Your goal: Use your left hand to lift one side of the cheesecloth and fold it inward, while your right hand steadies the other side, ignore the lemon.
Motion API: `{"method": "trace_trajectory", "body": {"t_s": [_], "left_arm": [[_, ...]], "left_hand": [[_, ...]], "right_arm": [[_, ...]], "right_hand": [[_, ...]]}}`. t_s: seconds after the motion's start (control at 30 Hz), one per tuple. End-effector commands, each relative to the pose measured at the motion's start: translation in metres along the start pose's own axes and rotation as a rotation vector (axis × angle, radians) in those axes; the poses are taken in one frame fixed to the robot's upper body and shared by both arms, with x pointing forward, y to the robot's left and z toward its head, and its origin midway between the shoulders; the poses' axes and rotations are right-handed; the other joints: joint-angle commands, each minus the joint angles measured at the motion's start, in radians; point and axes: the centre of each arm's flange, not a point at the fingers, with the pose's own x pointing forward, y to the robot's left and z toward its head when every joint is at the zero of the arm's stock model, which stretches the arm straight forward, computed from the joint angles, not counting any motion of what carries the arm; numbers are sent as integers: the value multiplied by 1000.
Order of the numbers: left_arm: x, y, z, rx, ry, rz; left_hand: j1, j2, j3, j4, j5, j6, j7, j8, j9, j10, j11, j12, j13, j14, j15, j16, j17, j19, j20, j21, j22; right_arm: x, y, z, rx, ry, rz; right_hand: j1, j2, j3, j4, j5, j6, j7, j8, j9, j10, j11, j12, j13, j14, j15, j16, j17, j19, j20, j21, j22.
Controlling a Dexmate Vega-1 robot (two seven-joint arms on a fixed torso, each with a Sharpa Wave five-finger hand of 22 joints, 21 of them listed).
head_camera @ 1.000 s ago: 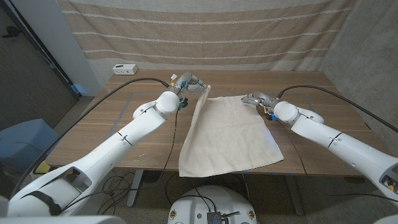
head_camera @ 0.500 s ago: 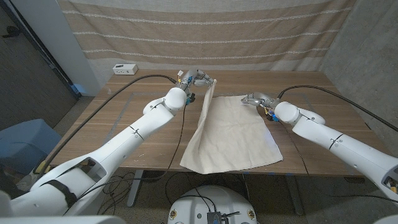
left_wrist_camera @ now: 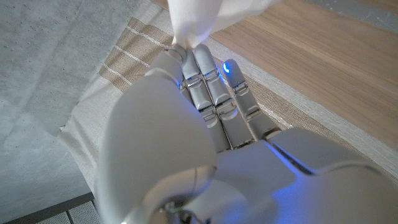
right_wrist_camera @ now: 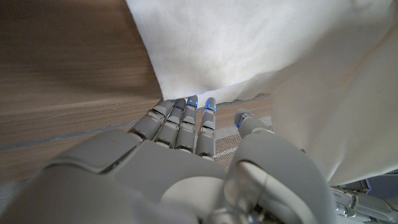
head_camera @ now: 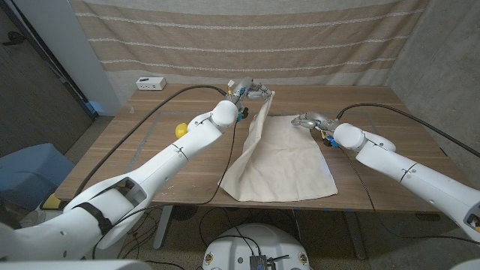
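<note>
Left robot hand point(head_camera: 253, 91) pinches the cheesecloth point(head_camera: 281, 157) corner aloft — right robot hand point(head_camera: 309, 120) presses its edge.

We read no text, labels, brands or numbers anywhere; the white box point(head_camera: 151, 82) at the table's far-left edge is too small to make out markings.

Glossy white arms, black cables, grey-fingered hands, blue fingertip lights

white box point(head_camera: 151, 82) far-left table corner | striped curtain point(head_camera: 240, 37) behind | wooden table point(head_camera: 150, 142)
</note>
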Motion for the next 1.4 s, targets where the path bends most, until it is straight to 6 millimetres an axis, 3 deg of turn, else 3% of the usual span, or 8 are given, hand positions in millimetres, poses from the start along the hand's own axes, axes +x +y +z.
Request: {"method": "trace_trajectory", "body": {"t_s": [0.03,0.57,1.0,1.4], "left_arm": [[17,-29,27,-25,-59,-30],[38,-78,46,52,-79,25],[58,-114,46,149,-41,43],[71,-156,41,199,-9,-64]], "left_hand": [[5,-5,-6,1,12,12,3,0,4,56,-60,34,181,0,-86,-3,5,-7,-1,6,2],[6,-6,-11,1,30,16,3,-6,5,59,-62,29,188,1,-86,-8,18,-15,-2,20,-5],[4,-5,-14,3,41,17,1,-11,6,60,-63,23,189,-1,-86,-15,25,-24,-3,27,-9],[0,-2,-20,5,49,14,-6,-19,6,58,-71,11,185,-3,-86,-27,24,-35,-9,34,-13]], "right_arm": [[-1,1,-18,-6,5,34],[-8,-1,-38,-9,-3,65],[-10,-6,-50,-24,-8,84],[-8,-10,-55,-28,-16,93]], "right_hand": [[-8,1,8,0,4,11,-2,-2,5,7,2,-4,5,10,-3,-5,3,12,8,2,3],[-12,1,10,0,5,12,-2,-3,5,8,2,-5,5,10,-4,-7,3,12,7,1,3],[-15,-1,12,-1,5,13,-2,-3,5,8,3,-5,5,11,-4,-8,2,12,8,0,3],[-17,-2,14,-1,5,14,-2,-4,5,9,0,-6,5,11,-4,-9,2,11,9,-1,3]]}}
